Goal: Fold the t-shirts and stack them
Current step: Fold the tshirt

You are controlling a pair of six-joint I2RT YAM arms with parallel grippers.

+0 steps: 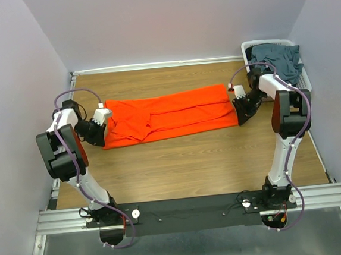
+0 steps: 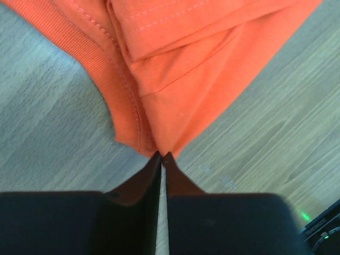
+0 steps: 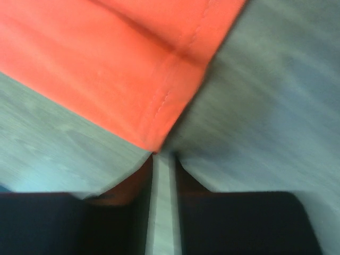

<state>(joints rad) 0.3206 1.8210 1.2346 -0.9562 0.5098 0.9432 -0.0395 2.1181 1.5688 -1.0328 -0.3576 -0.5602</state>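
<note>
Nearest us, bare counter [image 1: 185, 162] lies on the near side of the orange t-shirt [image 1: 169, 112], which is spread flat as a long band, already folded lengthwise. At its left end, by the collar [image 2: 106, 79], the left jaws stand parted by only a slit, their tips touching the cloth's corner; we cannot tell whether they pinch it. At its right, hem end the right jaws stand a little open, counter showing between them and the corner just beyond their tips, nothing held. We judge the lengthwise fold is laid and the letting-go is in hand. Next, both jaws must clear the cloth, then carry one end over the other. Beyond the shirt's right end, the dark t-shirts [image 1: 278, 58] lie heaped in the white basket [image 1: 267, 41].
</note>
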